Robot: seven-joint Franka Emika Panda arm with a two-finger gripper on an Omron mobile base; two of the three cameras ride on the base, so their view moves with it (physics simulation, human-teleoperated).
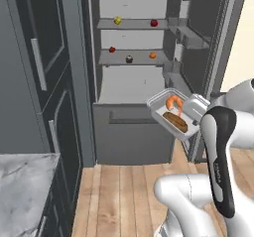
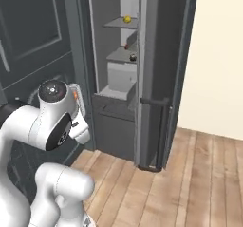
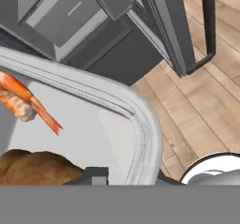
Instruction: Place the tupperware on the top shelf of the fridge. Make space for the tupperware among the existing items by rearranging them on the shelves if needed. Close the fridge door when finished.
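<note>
At the open fridge (image 1: 131,82), in front of its pull-out drawer (image 1: 131,132), the gripper (image 1: 194,113) holds the tupperware (image 1: 168,113) by its near rim; jaws closed on that edge, the dark finger tip (image 3: 91,175) showing against the container wall in the hand view. Container is white, tilted, carried in the air below shelf height. Contents: an orange shrimp (image 1: 174,102) and a brown piece of food (image 1: 175,122) whose kind I cannot tell. Top shelf (image 1: 134,25) carries a yellow fruit (image 1: 117,20) to the left and a red fruit (image 1: 154,23) to the right, well apart. Lower shelf (image 1: 130,59): small red fruit (image 1: 112,49) left, brown cupcake (image 1: 129,59) middle, orange (image 1: 153,55) right. Fridge door (image 2: 163,74) stands swung open on the right, rack bins (image 1: 188,37) on its inner face, long dark handle (image 2: 163,131) seen from the right base view. Wood floor (image 1: 129,196) below; marble counter corner (image 1: 22,181) at lower left.
</note>
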